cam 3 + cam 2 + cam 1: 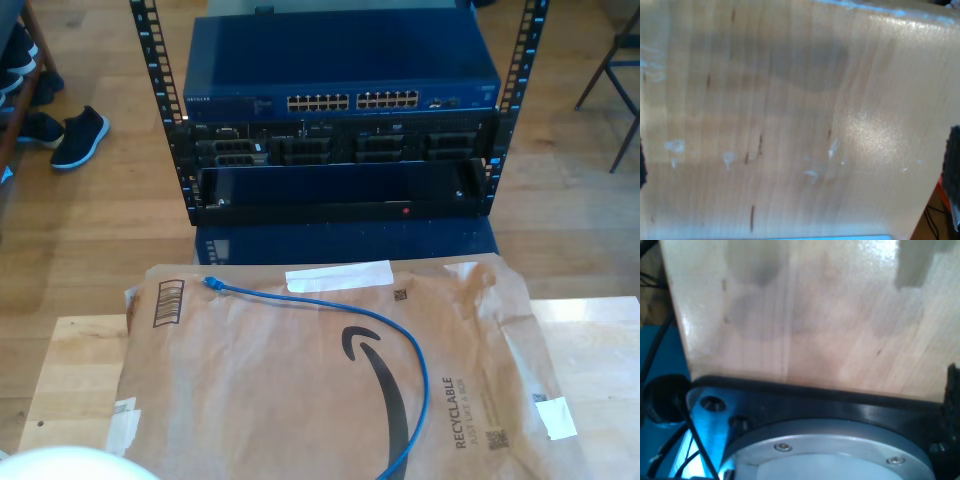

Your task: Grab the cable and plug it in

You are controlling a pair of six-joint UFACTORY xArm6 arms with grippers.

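The cable [420, 370] lies loose on the brown paper [300, 400] in the lower middle of the exterior view, curving from a plug [211, 284] at the paper's upper left down to the bottom edge, with the switch [340, 100] above it. It looks light, thin and floppy, so I would pinch it just behind that plug, where the stiff end will steer. My first gripper and my second gripper both stand open; both wrist views look onto bare table [815, 315].

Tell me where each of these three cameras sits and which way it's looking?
Exterior view: above the table, looking down at the blue cable on a brown paper mailer and toward the network rack.
First wrist view: on one arm, facing the wooden tabletop and a round arm base.
Second wrist view: on the other arm, facing bare wood.
Both wrist views share the tabletop.
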